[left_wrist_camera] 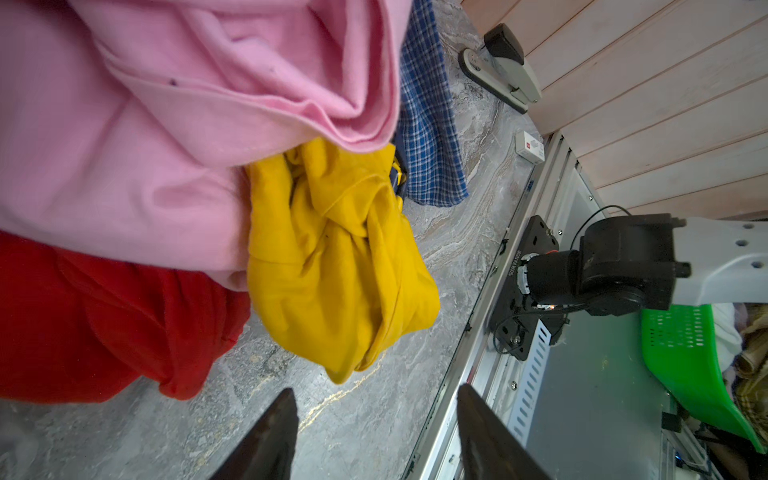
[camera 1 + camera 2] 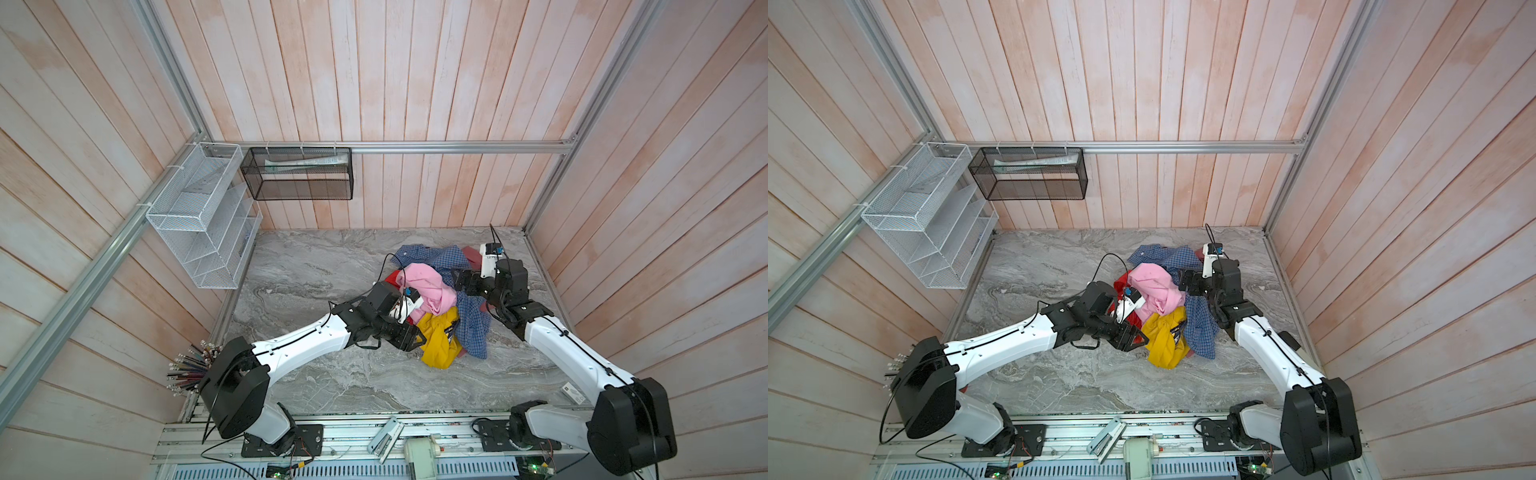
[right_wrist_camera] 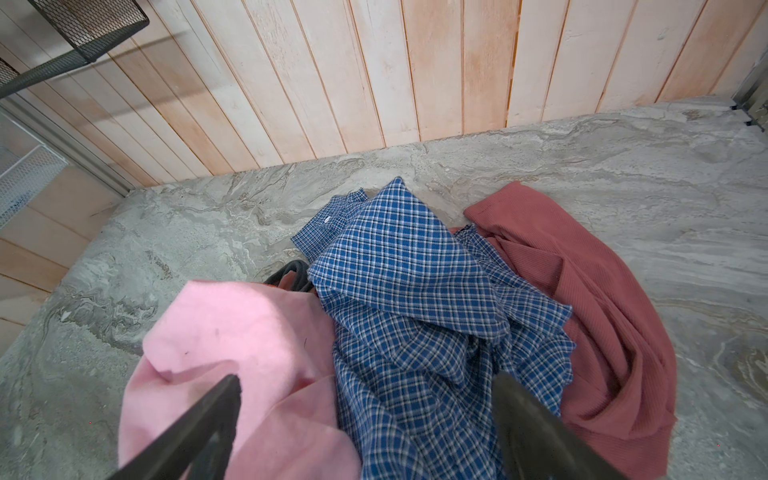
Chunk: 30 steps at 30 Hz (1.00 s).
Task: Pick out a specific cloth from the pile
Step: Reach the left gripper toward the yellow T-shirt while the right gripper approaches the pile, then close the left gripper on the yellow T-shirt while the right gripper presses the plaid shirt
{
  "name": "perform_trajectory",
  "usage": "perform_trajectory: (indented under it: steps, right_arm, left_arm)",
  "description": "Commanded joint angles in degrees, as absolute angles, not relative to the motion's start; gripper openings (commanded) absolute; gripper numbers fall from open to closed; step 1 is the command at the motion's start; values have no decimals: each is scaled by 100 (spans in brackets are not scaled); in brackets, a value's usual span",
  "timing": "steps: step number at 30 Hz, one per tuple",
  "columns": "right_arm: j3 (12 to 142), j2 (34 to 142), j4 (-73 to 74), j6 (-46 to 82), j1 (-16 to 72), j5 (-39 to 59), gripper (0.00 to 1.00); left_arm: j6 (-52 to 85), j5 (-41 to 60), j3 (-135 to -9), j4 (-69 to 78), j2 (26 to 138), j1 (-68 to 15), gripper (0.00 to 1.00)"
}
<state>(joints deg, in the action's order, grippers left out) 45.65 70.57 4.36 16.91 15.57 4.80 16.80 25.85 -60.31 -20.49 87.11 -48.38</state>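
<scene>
The cloth, a mustard-yellow shirt point(image 2: 436, 343) point(image 2: 1163, 343) point(image 1: 332, 257), lies crumpled at the near edge of the pile point(image 2: 440, 299), partly under a pink shirt point(image 2: 424, 286) point(image 1: 166, 124). My left gripper point(image 2: 419, 338) point(image 2: 1142, 340) point(image 1: 376, 399) is open just short of the yellow cloth's left edge, with only bare table between its fingers. My right gripper point(image 2: 457, 278) point(image 2: 1183, 278) point(image 3: 368, 386) hangs open over the pile's far right, above the pink shirt and a blue checked shirt point(image 3: 407, 282), holding nothing.
A bright red garment point(image 1: 83, 316) and a dusty red one point(image 3: 582, 291) flank the pile. A white wire rack point(image 2: 199, 216) and a black mesh basket point(image 2: 299, 174) hang on the walls. A small white box point(image 2: 573, 392) lies near the table's front right corner.
</scene>
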Motion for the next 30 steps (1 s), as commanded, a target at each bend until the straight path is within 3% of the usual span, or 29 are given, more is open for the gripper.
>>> perform_trajectory:
  steps: [1, 13, 19, 21, 25, 30]
  right_arm:
    - [4492, 6915, 306, 1525, 1556, 613, 95]
    - [4111, 6546, 542, 1380, 1538, 737, 92]
    - [3807, 6156, 473, 1402, 1529, 760, 92]
    - [3704, 6051, 522, 1345, 1524, 657, 93]
    - [3817, 6037, 389, 1310, 1407, 805, 94]
    - [3804, 5894, 259, 1239, 1430, 1900, 94]
  left_arm:
    - [2178, 2240, -6103, -1716, 8778, -4919, 60]
    - [3473, 583, -5522, -602, 9038, -5386, 57]
    - [3776, 534, -5461, -263, 9109, -5669, 53]
    - [3671, 606, -5652, -227, 9305, -5669, 46]
    - [3514, 583, -6224, -599, 9606, -5754, 10]
    - [3469, 300, -6260, -780, 9426, -5819, 0]
